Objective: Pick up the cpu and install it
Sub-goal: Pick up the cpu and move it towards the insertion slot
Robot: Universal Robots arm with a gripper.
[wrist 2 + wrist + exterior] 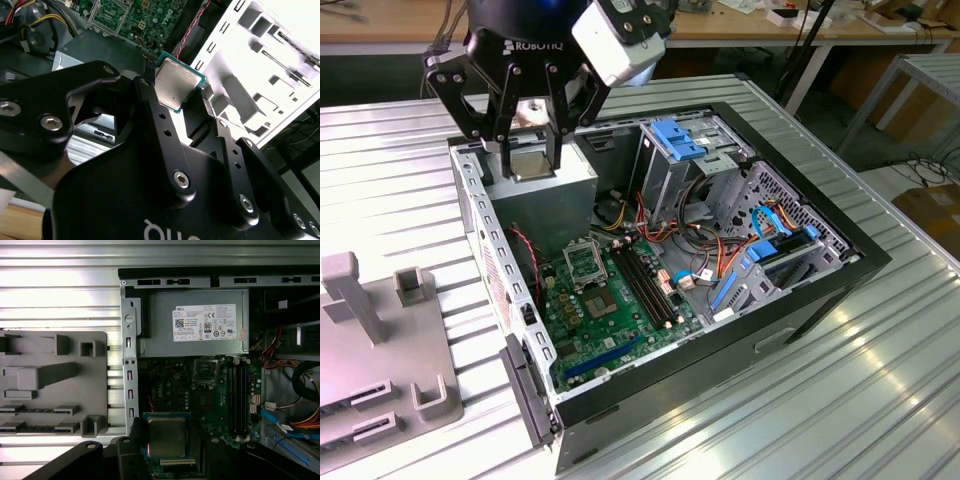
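While the square cpu, silver-topped with a green rim, hangs in the air, the black two-fingered tool is clenched on it, pinching two opposite edges. In the second wrist view the cpu sits between the fingertips with its metal lid facing the camera.

In the exterior view the tool hovers above the exterior view's left end of an open black computer case. The case lies on its side on a ribbed metal bench. Directly under the cpu is the motherboard area beside a grey box-shaped power supply. The green motherboard lies on the case floor. Its square metal-framed socket looks empty and is well apart from the cpu. Whether the socket's frame is latched open cannot be told.

A grey moulded parts holder with slots and posts rests on the bench beside the case.

Several things could go wrong, as a judgement. The grip is only on thin edges, so a jolt could let the cpu twist or drop into the case. If it comes down turned the wrong way or tilted, it could bend the socket contacts. Red and black wires run near the socket and could snag a finger on the way down. The case wall and power supply also leave little room for the wide tool.
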